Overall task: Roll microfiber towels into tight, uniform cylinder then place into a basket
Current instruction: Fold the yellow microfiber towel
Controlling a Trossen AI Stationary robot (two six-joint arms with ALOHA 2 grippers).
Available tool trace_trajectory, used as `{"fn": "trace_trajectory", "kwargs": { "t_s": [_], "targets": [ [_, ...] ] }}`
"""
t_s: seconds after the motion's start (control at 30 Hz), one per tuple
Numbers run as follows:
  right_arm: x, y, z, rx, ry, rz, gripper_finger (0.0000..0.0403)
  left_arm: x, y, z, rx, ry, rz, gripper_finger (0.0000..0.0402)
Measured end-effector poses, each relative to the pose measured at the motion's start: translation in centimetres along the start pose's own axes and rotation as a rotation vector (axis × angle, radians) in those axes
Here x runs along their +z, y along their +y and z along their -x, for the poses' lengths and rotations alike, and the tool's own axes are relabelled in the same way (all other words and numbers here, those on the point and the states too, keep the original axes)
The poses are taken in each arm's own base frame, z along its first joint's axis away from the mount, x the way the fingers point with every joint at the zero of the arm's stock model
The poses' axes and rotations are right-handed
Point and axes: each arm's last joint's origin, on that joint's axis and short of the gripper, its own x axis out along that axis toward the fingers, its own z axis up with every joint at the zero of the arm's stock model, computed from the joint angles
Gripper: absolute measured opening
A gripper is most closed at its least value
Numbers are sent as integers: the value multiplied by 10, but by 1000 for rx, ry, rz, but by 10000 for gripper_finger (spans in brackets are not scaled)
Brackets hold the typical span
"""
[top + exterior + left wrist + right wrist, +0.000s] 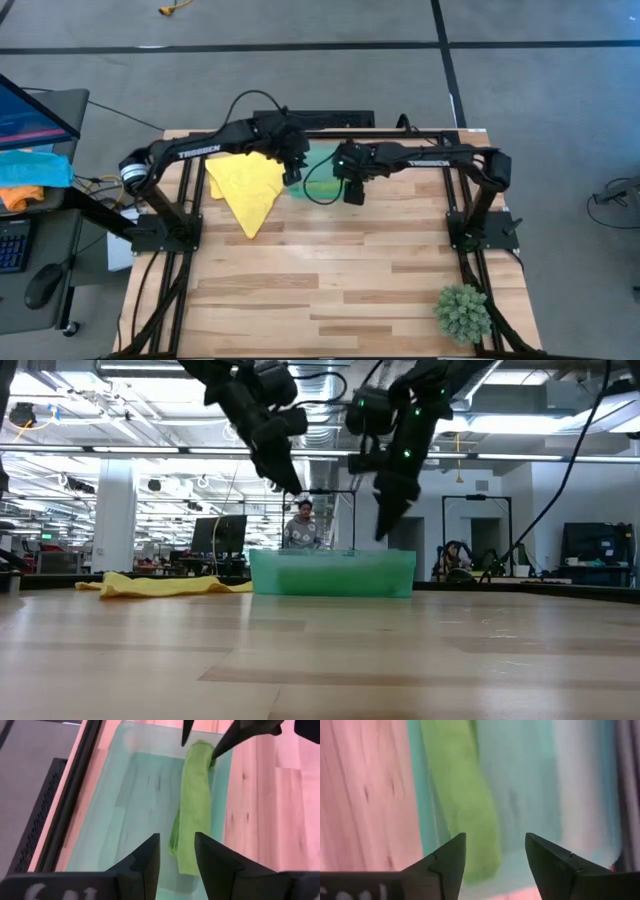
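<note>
The rolled green towel (196, 807) lies inside the basket (135, 815), along one long wall, with the rest of the basket floor bare. The basket sits at the far edge of the table (340, 280), near the middle. The yellow towel (246, 183) lies flat and unrolled on the wood just beside the basket, on the left arm's side; one corner points toward the near edge.

The left gripper (176, 855) hangs above one end of the basket, fingers apart, holding nothing. The right gripper (495, 852) hangs above the other end, fingers likewise apart and empty. In the low view both grippers are clear of the basket rim, with a gap between them.

A black frame rail (75, 790) runs close along the basket's far side, leaving little room there. A small green plant (463, 311) stands at the near right corner, well apart from the work. The near half of the table is open wood. A person (303, 525) shows in the room behind.
</note>
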Motion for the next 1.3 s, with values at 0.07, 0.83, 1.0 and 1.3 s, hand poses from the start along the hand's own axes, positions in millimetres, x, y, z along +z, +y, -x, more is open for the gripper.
{"fn": "trace_trajectory", "kwargs": {
  "t_s": [0.07,0.83,1.0,1.3],
  "targets": [
    [4,-3,3,-20,-74,-15,219,-2,-2,8,-1,5,4,113],
    [-29,10,-40,-24,23,-69,171,-40,-13,12,-18,9,72,113],
    [-25,13,-40,-25,-3,-63,167,-40,-13,16,-14,-8,74,113],
    [-22,8,-14,-44,-86,-87,168,-40,-17,47,50,-48,67,113]
  ]
}}
